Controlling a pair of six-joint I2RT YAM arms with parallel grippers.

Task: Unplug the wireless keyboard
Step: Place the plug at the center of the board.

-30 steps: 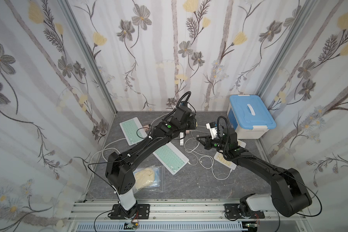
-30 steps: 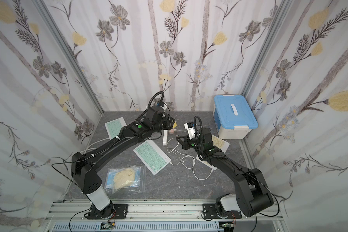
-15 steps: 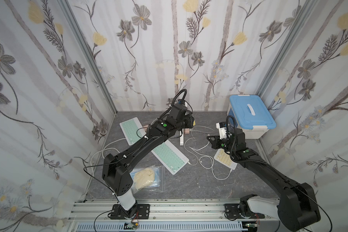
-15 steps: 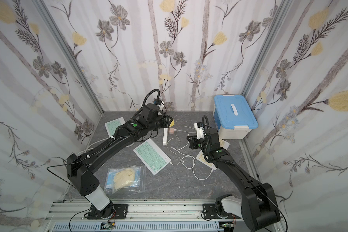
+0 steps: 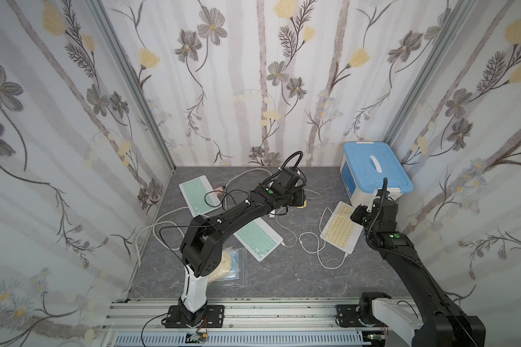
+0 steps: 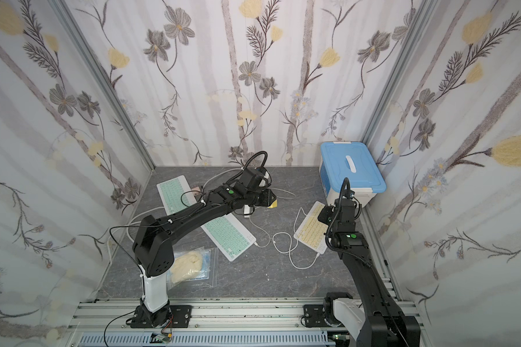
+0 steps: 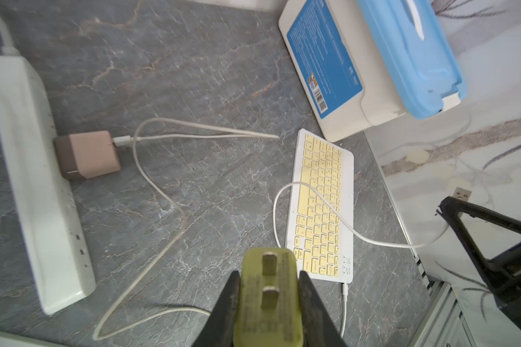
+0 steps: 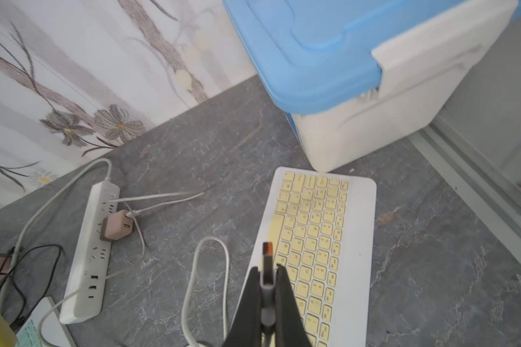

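Note:
The yellow-keyed wireless keyboard (image 5: pixel 342 229) (image 6: pixel 310 231) (image 7: pixel 322 207) (image 8: pixel 316 240) lies flat beside the blue-lidded box. A white cable (image 5: pixel 328 264) (image 7: pixel 313 195) runs from its near end in loops. My right gripper (image 8: pixel 267 270) (image 5: pixel 360 214) (image 6: pixel 324 214) hovers over the keyboard's far end, shut on that cable's USB plug (image 8: pixel 267 261) (image 7: pixel 461 193). My left gripper (image 7: pixel 268 276) (image 5: pixel 301 199) (image 6: pixel 269 202) is raised beside the power strip (image 7: pixel 27 168) (image 8: pixel 94 249), shut on a yellow-green charger adapter (image 7: pixel 268 300) whose two prongs are bare.
A pink adapter (image 7: pixel 88 154) (image 8: pixel 116 225) with its own cable sits in the strip. Two green keyboards (image 5: pixel 257 238) (image 5: pixel 197 195) lie to the left under my left arm. The blue-lidded box (image 5: pixel 373 171) stands at the back right. A plastic bag (image 5: pixel 226 264) lies near the left base.
My right gripper has drawn away from the left one, moving right to above the yellow keyboard with the USB plug. The left gripper keeps the adapter and has come lower.

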